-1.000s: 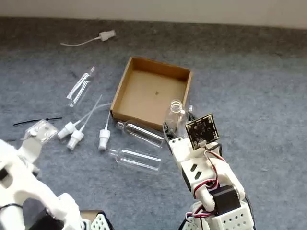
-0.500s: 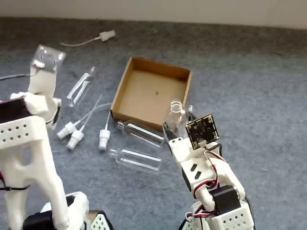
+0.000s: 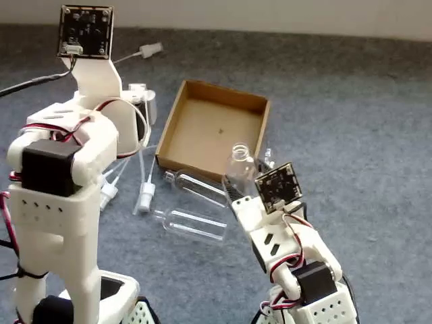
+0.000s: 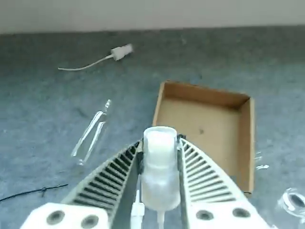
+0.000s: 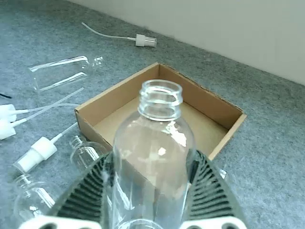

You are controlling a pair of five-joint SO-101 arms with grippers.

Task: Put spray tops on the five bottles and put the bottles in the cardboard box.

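Note:
My left gripper [image 4: 159, 145] is shut on a white spray top [image 4: 159, 181], held above the carpet left of the cardboard box [image 4: 202, 90]. From above, that spray top [image 3: 140, 101] sits at the tip of the left gripper [image 3: 143, 111], beside the box [image 3: 216, 91]. My right gripper [image 5: 152, 162] is shut on an upright clear bottle [image 5: 159, 100] with an open neck, in front of the box [image 5: 119, 90]. The high view places this bottle [image 3: 239, 162] at the box's near right corner, above the right gripper [image 3: 236, 187].
Two clear bottles [image 3: 199, 187] [image 3: 192, 226] lie in front of the box. Another bottle [image 4: 90, 136] lies left of it. Loose spray tops [image 3: 145, 196] [image 3: 108, 192] with long tubes rest near the left arm. One more spray top [image 3: 147, 50] lies far back.
The left arm has swung up from the front left of the table to beside the box, carrying a spray top. The right gripper and its bottle shifted slightly left.

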